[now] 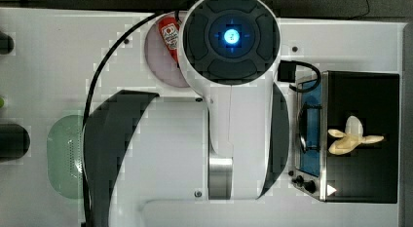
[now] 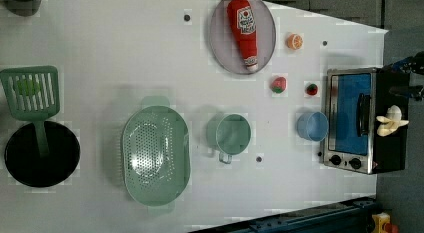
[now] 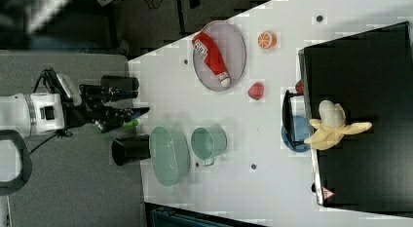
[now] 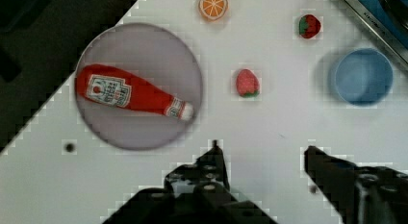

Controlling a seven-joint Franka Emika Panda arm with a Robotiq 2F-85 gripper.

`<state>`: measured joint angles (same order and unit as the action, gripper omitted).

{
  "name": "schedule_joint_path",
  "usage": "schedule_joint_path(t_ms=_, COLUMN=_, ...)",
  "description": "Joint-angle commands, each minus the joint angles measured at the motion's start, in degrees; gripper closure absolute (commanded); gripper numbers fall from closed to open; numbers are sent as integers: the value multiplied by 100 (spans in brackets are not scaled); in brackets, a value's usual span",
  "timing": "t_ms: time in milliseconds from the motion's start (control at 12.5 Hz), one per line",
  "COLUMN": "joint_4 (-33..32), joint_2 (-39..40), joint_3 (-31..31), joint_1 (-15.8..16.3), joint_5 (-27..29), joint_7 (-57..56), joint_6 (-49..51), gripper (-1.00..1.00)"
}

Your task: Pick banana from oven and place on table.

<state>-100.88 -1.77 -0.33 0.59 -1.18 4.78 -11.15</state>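
We see the pale cream-yellow peeled toy banana [image 3: 333,127] on top of the black boxy toaster oven [image 3: 363,115]; our black end effector [image 4: 262,154] hangs open and empty over the white surface [image 4: 269,113].

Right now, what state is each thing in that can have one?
banana: peeled, lying on top of the oven, not held
oven: door shut
gripper: fingers open, empty, above the table
ketchup bottle: lying flat on the plate
green cup: empty
blue bowl: empty

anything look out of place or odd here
The pale yellow toy banana with splayed peel lies on top of the black toaster oven, not inside it. A red ketchup bottle lies flat on the grey round plate.
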Motion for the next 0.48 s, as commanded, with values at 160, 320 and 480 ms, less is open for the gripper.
schedule_joint_path(t_ms=160, joint_4=-1200, joint_2=-2312, joint_3=149, joint_1=-266, joint_5=-33, joint_7=792, joint_6=1251, gripper=-80)
schedule_joint_path(t_ms=320, joint_4=-1219, joint_2=-2287, joint_3=111, joint_1=-275, joint_5=-36, joint_7=792, joint_6=1219, gripper=-100)
schedule_joint_path(t_ms=480, joint_4=-1217, joint_2=-2183, joint_3=-53, joint_1=-294, joint_5=-47, joint_7=792, joint_6=992, gripper=-100)
